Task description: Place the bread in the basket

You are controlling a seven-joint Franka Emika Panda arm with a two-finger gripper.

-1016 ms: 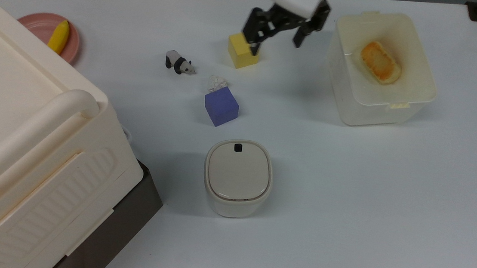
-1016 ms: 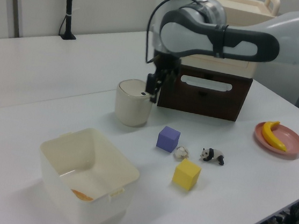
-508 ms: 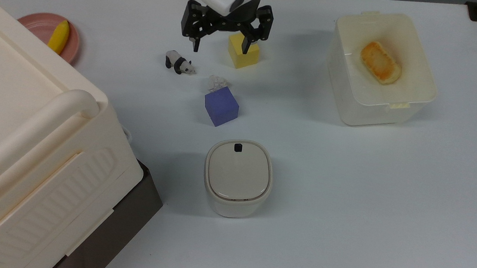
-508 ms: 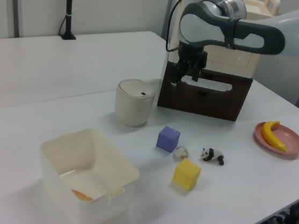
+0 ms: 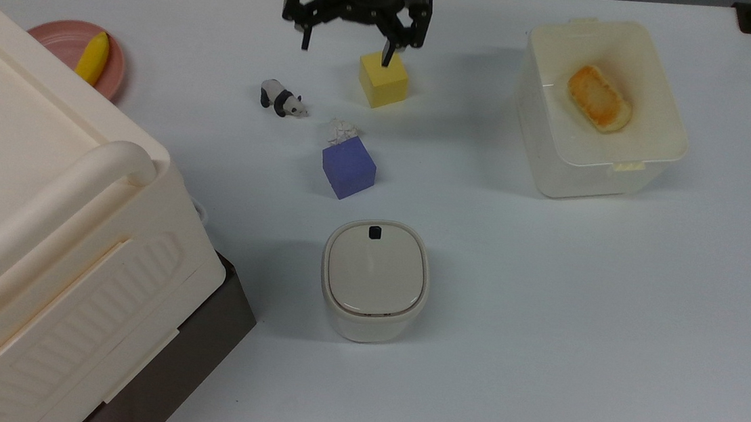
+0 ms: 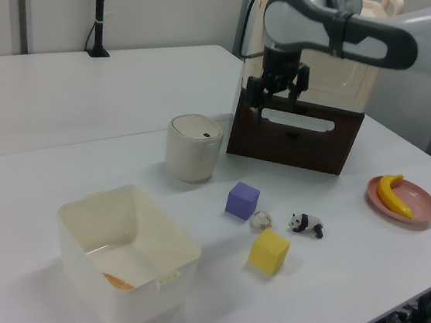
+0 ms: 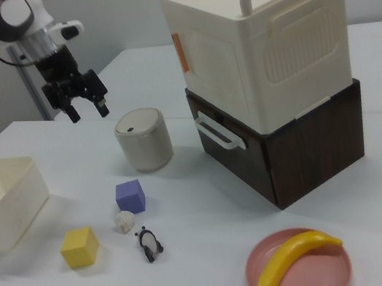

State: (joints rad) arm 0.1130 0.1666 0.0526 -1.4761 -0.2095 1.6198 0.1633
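My gripper [image 5: 345, 48] wide open, holding nothing, raised above the table [image 5: 545, 287] near the yellow cube [image 5: 383, 81], bread [image 5: 598, 98] lying inside the basket [image 5: 596, 169], well apart from me

Gripper [image 5: 345, 50] raised, pointing straight down — black fingers [image 5: 385, 57] spread wide apart, holding nothing; arm [image 6: 353, 43] extended horizontally.

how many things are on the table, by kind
cubes: 2, yellow and purple
food: 2, bread, banana
containers: 3, basket, bin, box
plate: 1
panda: 1
paper ball: 1
total: 10
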